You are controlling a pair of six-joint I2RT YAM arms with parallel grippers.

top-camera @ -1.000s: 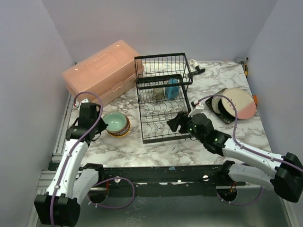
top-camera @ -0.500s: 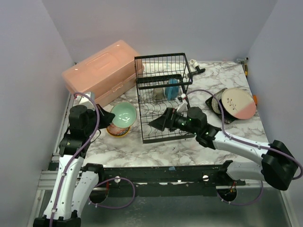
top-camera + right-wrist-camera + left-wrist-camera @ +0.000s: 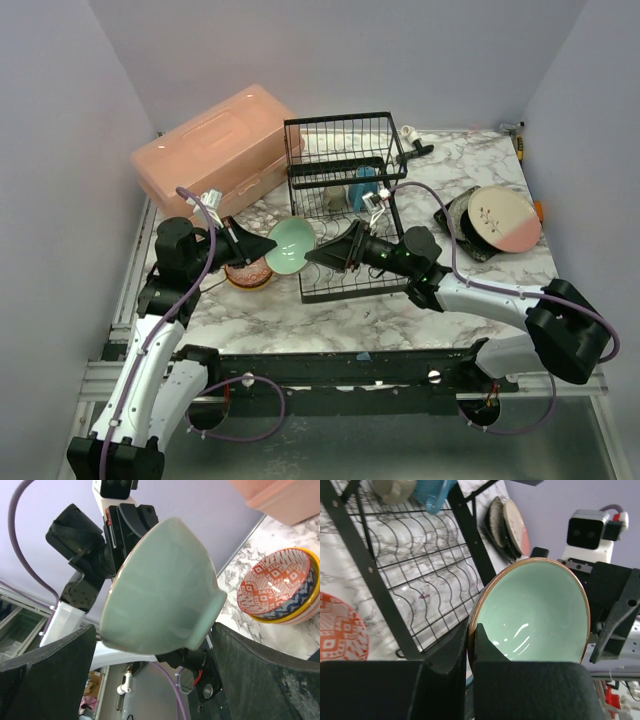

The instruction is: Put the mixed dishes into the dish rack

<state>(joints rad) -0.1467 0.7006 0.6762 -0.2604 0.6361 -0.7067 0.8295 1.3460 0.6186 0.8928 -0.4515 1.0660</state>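
1. Pale lavender walls on three sides; white-and-grey marbled tabletop (image 3: 470,165) below.
2. Salmon-pink plastic box (image 3: 210,150) at back left, beside the black wire dish rack (image 3: 345,215) at centre; blue dish (image 3: 364,187) and pale mug (image 3: 335,197) in the lower tier.
3. Mint green ceramic bowl (image 3: 292,246) in the air, tipped on edge, just left of the rack's front.
4. Left tool (image 3: 471,632) clenched on the bowl's bronze-edged rim.
5. Right tool (image 3: 325,252) released, fingers spread wide to either side of the bowl's foot.
6. Stack of red-patterned, blue-patterned and yellow bowls (image 3: 280,587) on the tabletop near the left arm.
7. Pink-cream plate (image 3: 505,218) over dark plates at right, well apart from the rack.
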